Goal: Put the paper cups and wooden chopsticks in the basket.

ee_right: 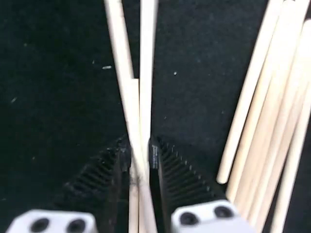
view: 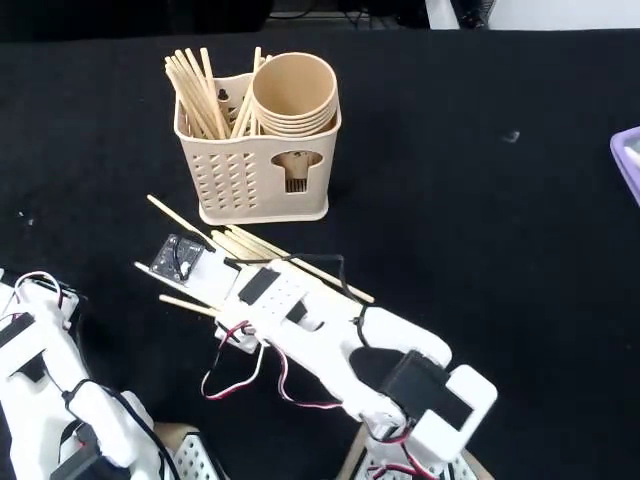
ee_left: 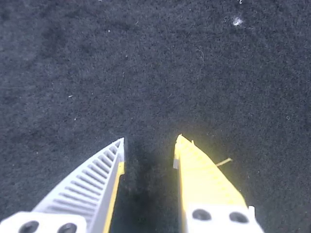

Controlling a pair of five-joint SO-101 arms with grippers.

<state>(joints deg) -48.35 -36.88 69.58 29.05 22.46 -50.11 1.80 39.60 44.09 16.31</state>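
Right gripper (ee_right: 140,156) clamped low on three chopsticks (ee_right: 132,97) that lie on the black table (view: 480,230), in front of the basket (view: 250,185).

Its jaws press in from either side of the three near one end, likely so all three sticks lift together. It is hard to tell whether the third stick is truly pinched or only lies alongside. Just beside them lies a loose bundle of chopsticks (ee_right: 272,107), close enough to be nudged when the three come up. Stacked paper cups (view: 295,95) already sit in one side of the basket. Upright chopsticks (view: 195,90) crowd the other side, leaving little room for more. Left gripper (ee_left: 150,141) hangs over bare cloth with jaws apart, holding nothing. A purple object (view: 628,160) sits at the table's edge, well apart.
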